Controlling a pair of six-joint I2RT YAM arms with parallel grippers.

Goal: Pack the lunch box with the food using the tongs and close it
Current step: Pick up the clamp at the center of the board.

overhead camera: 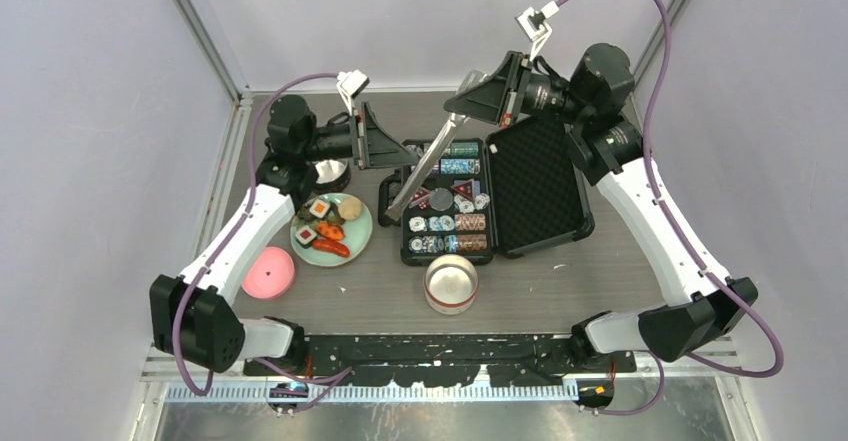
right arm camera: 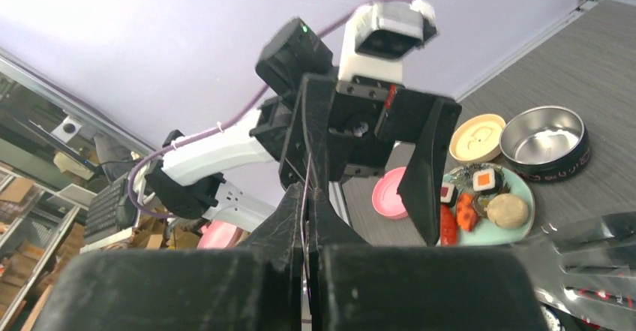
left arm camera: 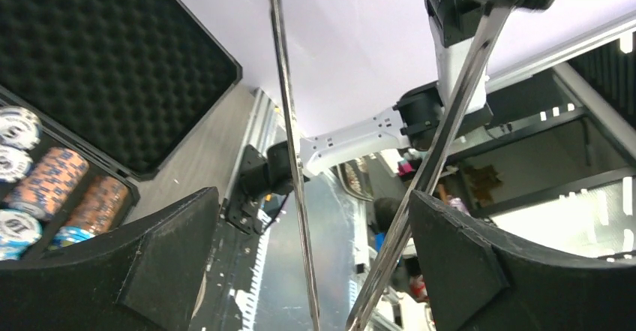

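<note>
The grey metal tongs (overhead camera: 425,166) slant from my right gripper (overhead camera: 470,101) down over the chip case. That gripper (right arm camera: 307,196) is shut on their upper end. My left gripper (overhead camera: 405,153) is open around the lower part, and both tong arms (left arm camera: 285,83) pass between its spread fingers (left arm camera: 150,271) without touching. The food (overhead camera: 325,229) lies on the mint-green plate (overhead camera: 356,243): sausages, a tan disc, dark rolls. The steel tub (right arm camera: 544,139) and cream lid (right arm camera: 478,137) sit behind the plate. The pink lid (overhead camera: 268,273) lies front left. The pale tub (overhead camera: 451,283) stands open at the front middle.
An open black case of poker chips (overhead camera: 445,223) lies in the middle, its foam-lined lid (overhead camera: 540,181) folded out to the right, directly under the tongs. Frame posts and walls close in the back corners.
</note>
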